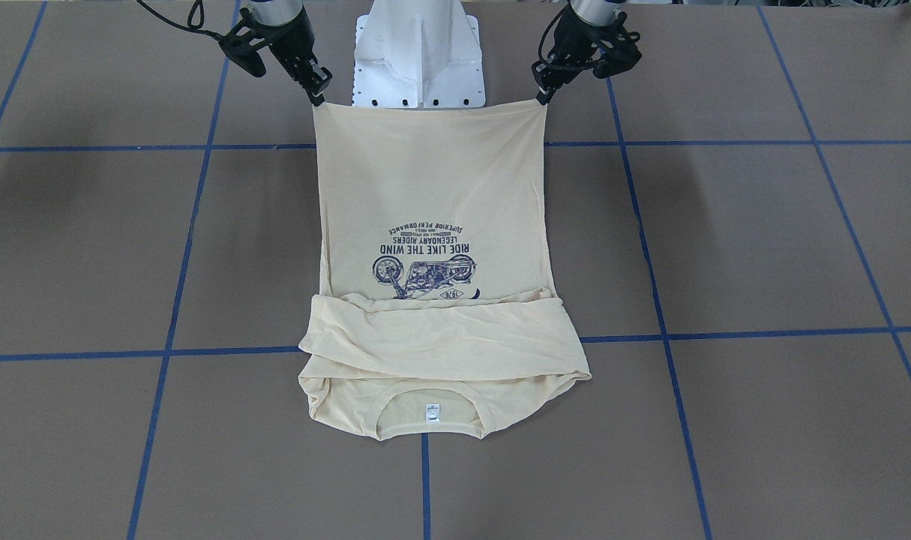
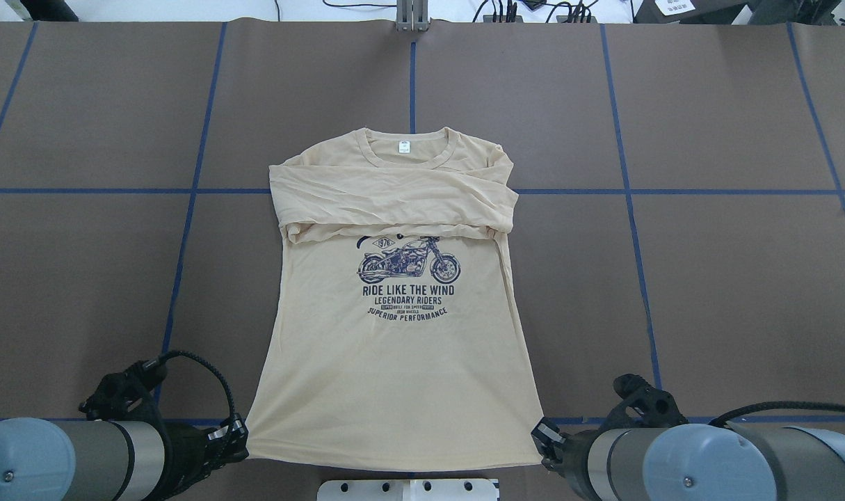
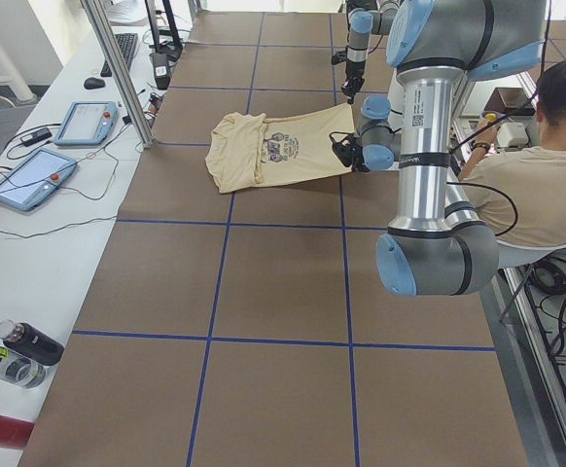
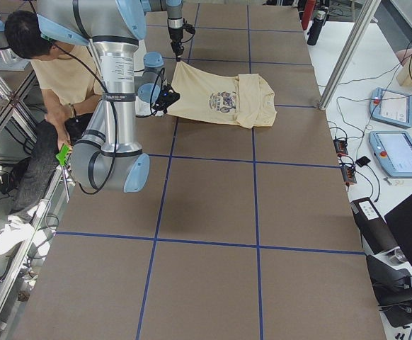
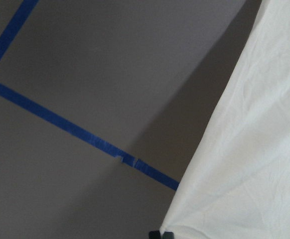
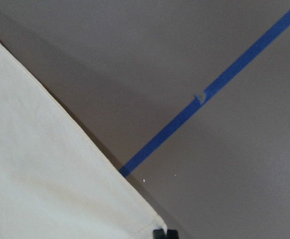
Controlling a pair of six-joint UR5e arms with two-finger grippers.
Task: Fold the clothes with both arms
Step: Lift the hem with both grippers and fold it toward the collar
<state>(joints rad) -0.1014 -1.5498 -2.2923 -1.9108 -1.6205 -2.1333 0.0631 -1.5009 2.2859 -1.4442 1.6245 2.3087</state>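
Thin cream T-shirt (image 1: 425, 187) looks light, limp, prone to sagging; left gripper (image 1: 543, 94) and right gripper (image 1: 318, 97) pinch its hem corners, at 1 and 11 o'clock in the front-facing view.

L gripper (image 1: 542, 97), R gripper (image 1: 319, 97) both pinched closed, low, level.

place: you are looking at a robotics lab | blue tape lines (image 1: 725, 142) are gridding the brown table (image 3: 283, 292) | teach pendants (image 3: 25, 180) are lying cabled on the side bench (image 3: 69, 209) | an operator (image 3: 546, 185) is sitting alongside
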